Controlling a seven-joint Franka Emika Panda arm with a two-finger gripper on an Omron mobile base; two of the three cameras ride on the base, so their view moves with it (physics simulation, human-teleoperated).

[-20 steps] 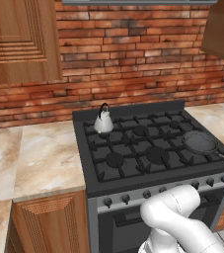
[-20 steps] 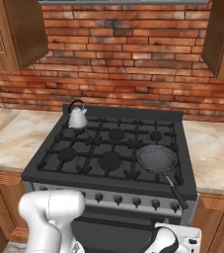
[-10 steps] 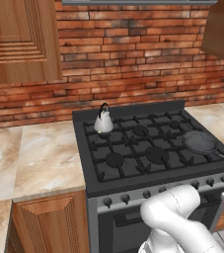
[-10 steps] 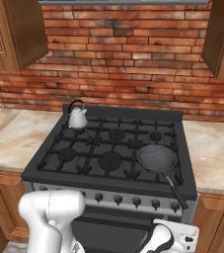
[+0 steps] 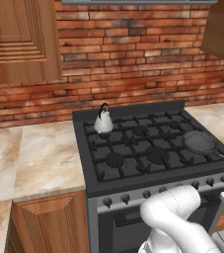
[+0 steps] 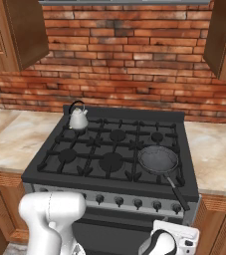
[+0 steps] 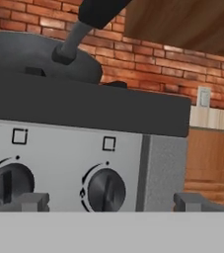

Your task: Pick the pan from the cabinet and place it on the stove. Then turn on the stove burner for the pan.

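Hand view has your gripper (image 7: 108, 201) wide open, nothing held, right in front of the rightmost knob (image 7: 106, 190). The pan (image 6: 158, 160) already sits on the stove (image 6: 55, 173) above, so next you'd close on that knob and twist.

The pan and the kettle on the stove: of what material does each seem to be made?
The pan looks like dark, matte metal, perhaps cast iron or coated steel: grey-black, without shine, with a thin black handle. The kettle looks like polished steel or aluminium: pale silver body with soft highlights and a dark arched handle. Both are rendered, so this stays a guess.
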